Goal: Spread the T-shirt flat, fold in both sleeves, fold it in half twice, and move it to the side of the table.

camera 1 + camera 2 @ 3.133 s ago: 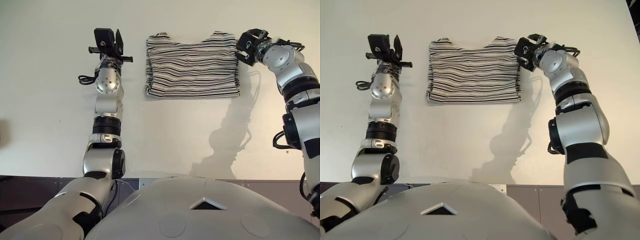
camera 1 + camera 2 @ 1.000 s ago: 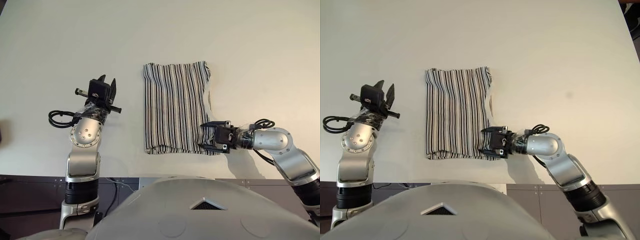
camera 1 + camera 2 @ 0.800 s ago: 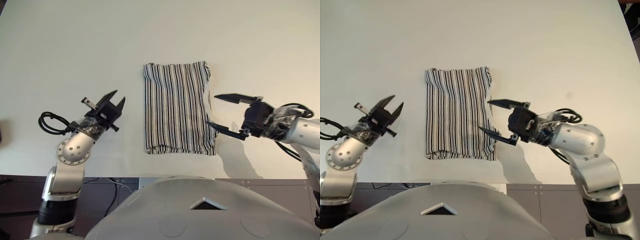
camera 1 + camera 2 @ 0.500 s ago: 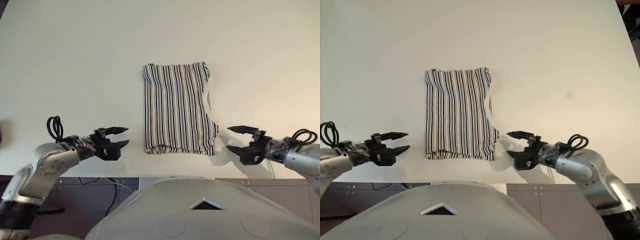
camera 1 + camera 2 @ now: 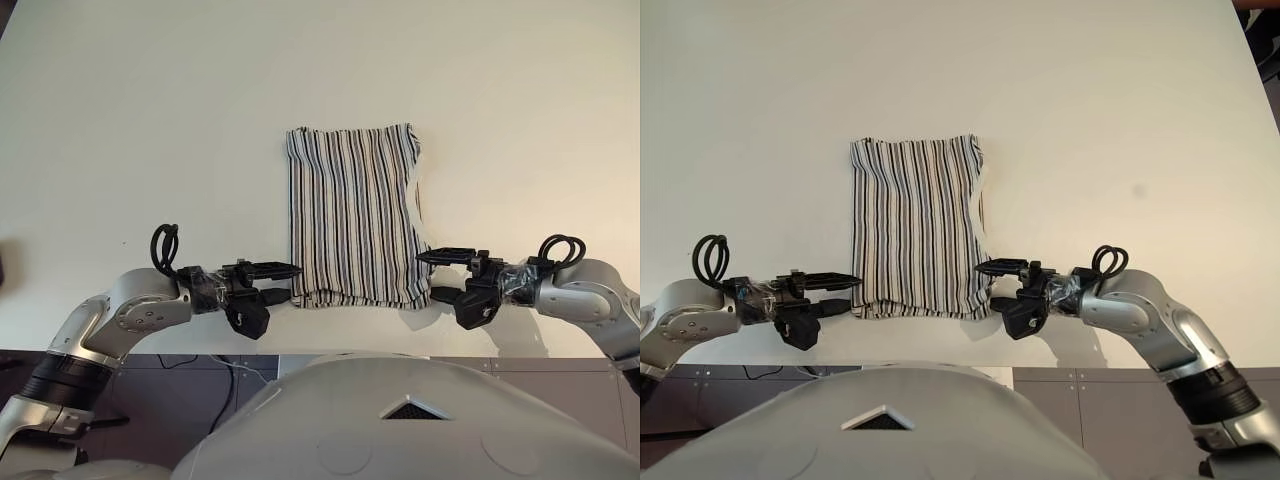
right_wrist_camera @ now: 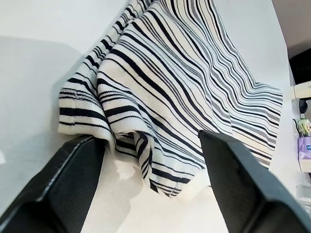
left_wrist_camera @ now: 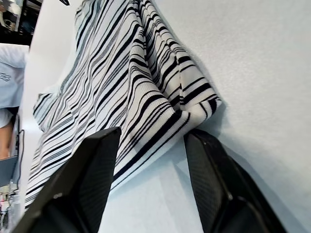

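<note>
Left gripper [image 5: 288, 281], open, straddles the lower-left corner of the folded shirt [image 5: 352, 210] at frame centre; right gripper [image 5: 428, 275], open, straddles the lower-right corner; judged best to pinch every layer at both corners evenly before lifting for the fold.

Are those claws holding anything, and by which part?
Nothing is held: the left gripper and right gripper are open at the near corners of the black-and-white striped T-shirt.

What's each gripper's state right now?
Left gripper: open, fingers either side of a near shirt corner.
Right gripper: open, same at the other near corner.
</note>
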